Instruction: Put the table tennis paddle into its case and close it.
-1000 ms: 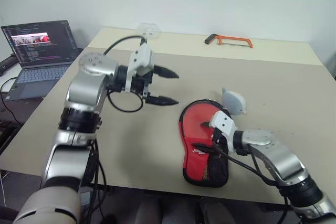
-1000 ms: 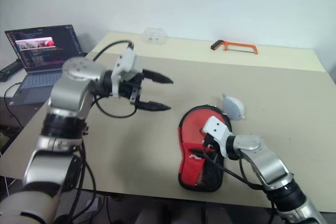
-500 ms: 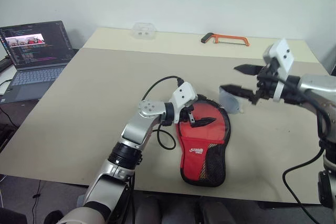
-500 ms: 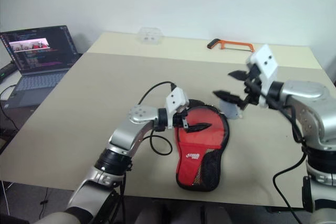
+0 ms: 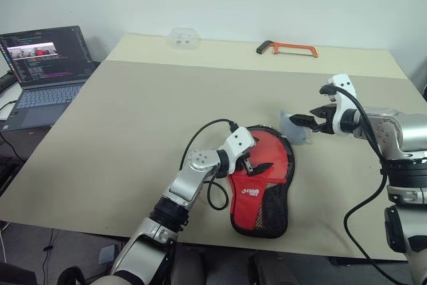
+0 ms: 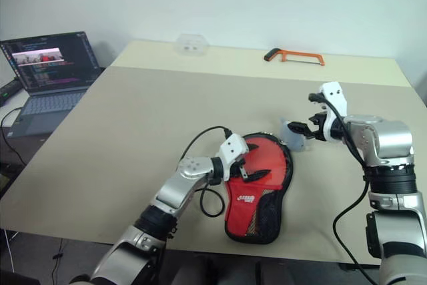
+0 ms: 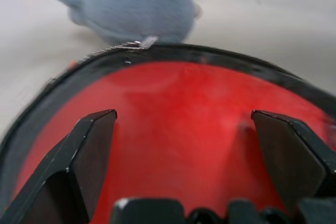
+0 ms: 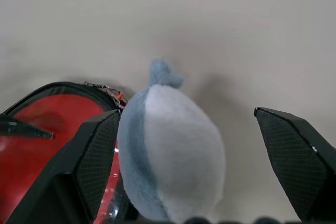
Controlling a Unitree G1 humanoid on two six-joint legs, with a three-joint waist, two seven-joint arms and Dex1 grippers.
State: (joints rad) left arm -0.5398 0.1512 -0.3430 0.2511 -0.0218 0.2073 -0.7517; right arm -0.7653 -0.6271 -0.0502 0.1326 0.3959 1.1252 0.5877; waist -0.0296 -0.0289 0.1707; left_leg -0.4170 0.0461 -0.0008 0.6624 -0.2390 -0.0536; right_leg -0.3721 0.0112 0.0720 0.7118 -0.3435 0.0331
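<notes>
— What do the robot's arms look like?
— Each is a chain of rounded silver-grey metal segments with black bands at the joints. A white block sits at each wrist.
— And the ends?
— The left gripper point(image 5: 257, 163) and the right gripper point(image 5: 313, 117) each carry two tapering black fingers point(image 7: 86, 153); those on the right show a fine cross-hatched texture.
— Any wiring?
— A black cable loops off each forearm.

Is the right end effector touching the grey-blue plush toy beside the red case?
Cannot tell. In the right wrist view the plush toy sits between the open fingers of the right end effector, near one finger, but no contact or gap shows plainly.
</notes>
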